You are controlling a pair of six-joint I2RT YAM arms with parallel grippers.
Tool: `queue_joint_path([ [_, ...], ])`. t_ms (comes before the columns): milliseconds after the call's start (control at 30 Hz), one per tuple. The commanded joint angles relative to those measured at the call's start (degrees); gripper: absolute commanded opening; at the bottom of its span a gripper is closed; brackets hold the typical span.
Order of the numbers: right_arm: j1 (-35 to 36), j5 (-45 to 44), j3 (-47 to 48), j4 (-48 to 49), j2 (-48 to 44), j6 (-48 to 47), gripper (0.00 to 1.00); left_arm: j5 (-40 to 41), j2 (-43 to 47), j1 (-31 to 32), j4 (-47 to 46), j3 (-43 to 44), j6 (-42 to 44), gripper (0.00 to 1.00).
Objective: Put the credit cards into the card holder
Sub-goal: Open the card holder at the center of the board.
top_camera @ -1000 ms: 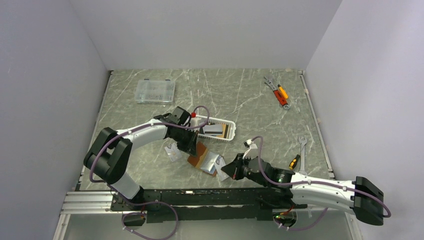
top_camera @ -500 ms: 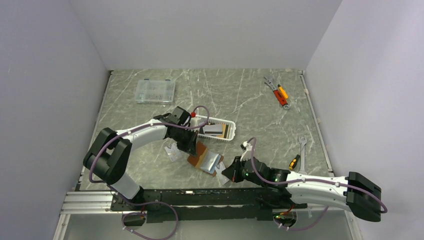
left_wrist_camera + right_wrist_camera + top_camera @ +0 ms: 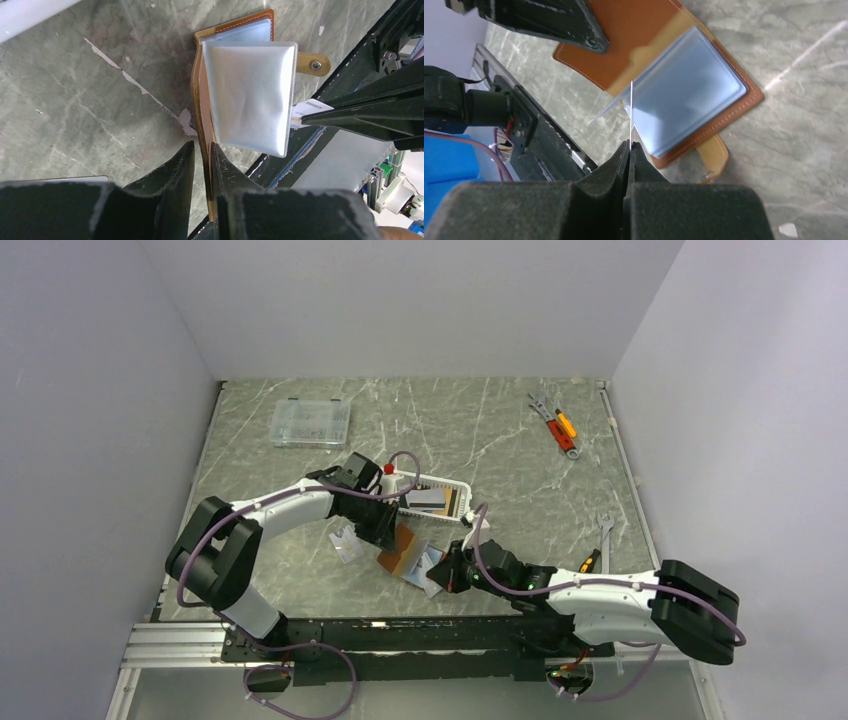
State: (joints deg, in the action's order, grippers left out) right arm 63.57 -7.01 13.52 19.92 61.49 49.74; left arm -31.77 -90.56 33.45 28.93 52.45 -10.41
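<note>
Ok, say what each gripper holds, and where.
Left gripper: the card holder, by its cover's edge. Right gripper: a thin card, by one end.

card holder (image 3: pixel 247 95): brown leather, open flat, pale sleeves up | credit cards (image 3: pixel 428 498): lying in white basket (image 3: pixel 435 479)

A robotics lab test cell is indicated by the plain pale walls (image 3: pixel 100 390) by which a grey-green marble-patterned tabletop (image 3: pixel 480 430) is enclosed on three sides, by the silver aluminium rail (image 3: pixel 180 648) fitted at its near edge, and by the steel spanner (image 3: pixel 604 527) and orange-handled hand tools (image 3: pixel 556 426) laid on it.
</note>
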Motion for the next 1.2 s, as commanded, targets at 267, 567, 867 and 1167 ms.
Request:
queue_joint_path([
  [267, -3.08, 6.62, 5.08, 12.12, 8.6, -4.08, 0.0, -2.94, 3.89, -1.12, -1.5, -0.5, 1.78, 0.27],
  [567, -3.93, 10.11, 6.99, 13.33, 11.71, -5.04, 0.0, -14.04, 2.48, -7.22, -1.37, -0.5, 3.2, 0.31],
  [867, -4.41, 11.31, 8.72, 13.47, 14.49, -5.39, 0.0, -20.7, 2.19, -7.8, -3.19, -1.51, 3.08, 0.39],
  [1167, -4.56, 10.94, 7.34, 14.08, 14.09, -4.65, 0.0, -9.62, 2.46, -6.95, -1.82, -2.32, 4.76, 0.49],
])
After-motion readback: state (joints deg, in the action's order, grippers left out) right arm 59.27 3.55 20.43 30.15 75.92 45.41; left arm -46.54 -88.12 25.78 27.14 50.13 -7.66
